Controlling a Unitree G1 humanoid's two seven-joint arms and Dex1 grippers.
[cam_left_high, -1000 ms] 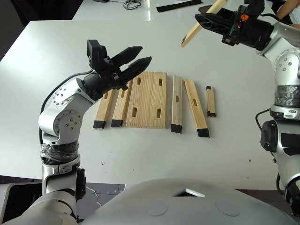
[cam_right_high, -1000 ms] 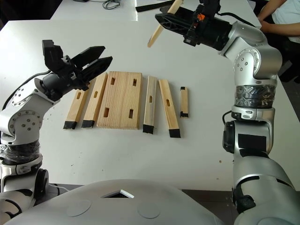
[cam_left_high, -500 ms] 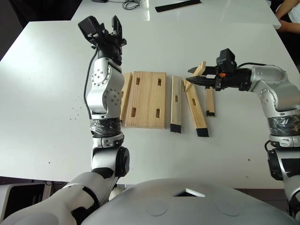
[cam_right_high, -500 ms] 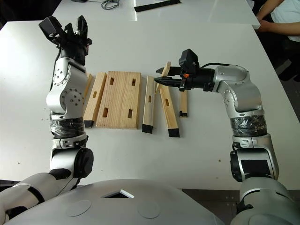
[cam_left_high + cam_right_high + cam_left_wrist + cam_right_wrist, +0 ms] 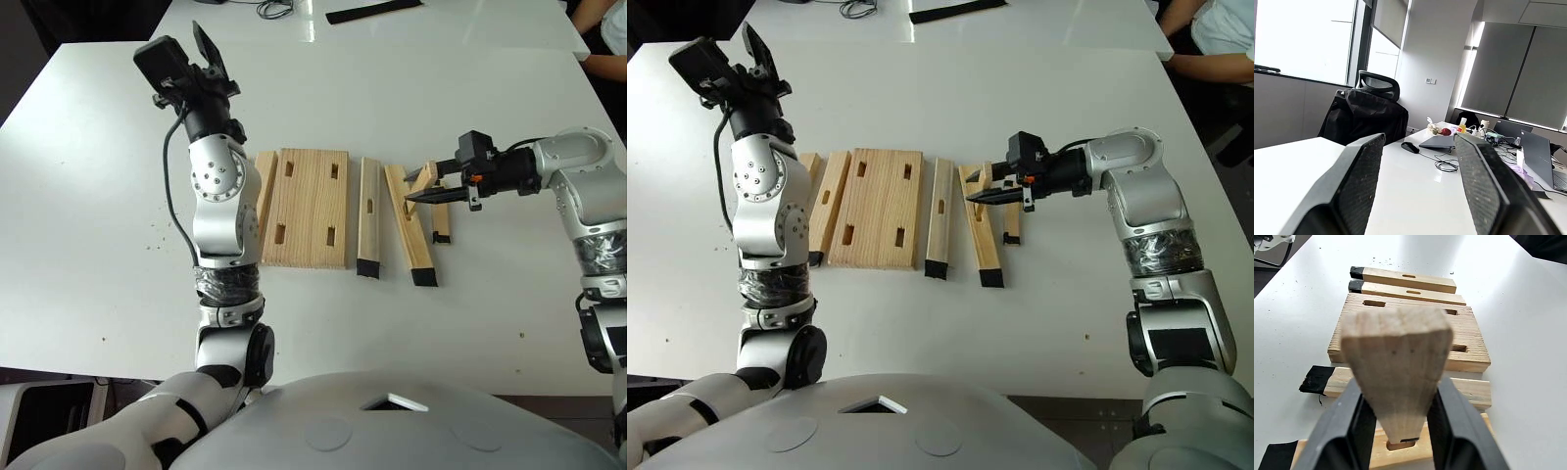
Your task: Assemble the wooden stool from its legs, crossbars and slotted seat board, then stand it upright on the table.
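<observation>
My right pincer [image 5: 411, 197] clamps the crossbar [image 5: 1396, 352], tip at a slotted leg [image 5: 415, 240] lying on the table [image 5: 98, 196]. Light, stiff, smooth wood: I hold its flat faces firmly. Left pincer [image 5: 209, 61] open, raised.

Right gripper [image 5: 971, 197] with crossbar [image 5: 987, 177], seemingly at slotted leg [image 5: 986, 245]

1. Seat board [image 5: 307, 208]: pale bare wood, straight grain, matt.
2. Legs [image 5: 368, 217]: the same light matt wood, with black-coated ends.
3. Crossbar [image 5: 1396, 357], centre of the right wrist view: bare wood, fine grain lines, unvarnished.
4. Table [image 5: 411, 88]: white, smooth, glossy, with bright reflections at the top of the frame.
5. Left gripper [image 5: 1420, 142] pads [image 5: 1364, 186]: black, finely grainy, matt.
6. Right gripper [image 5: 416, 196] fingers [image 5: 1344, 431]: black, smooth, slightly shiny, plastic-looking.
</observation>
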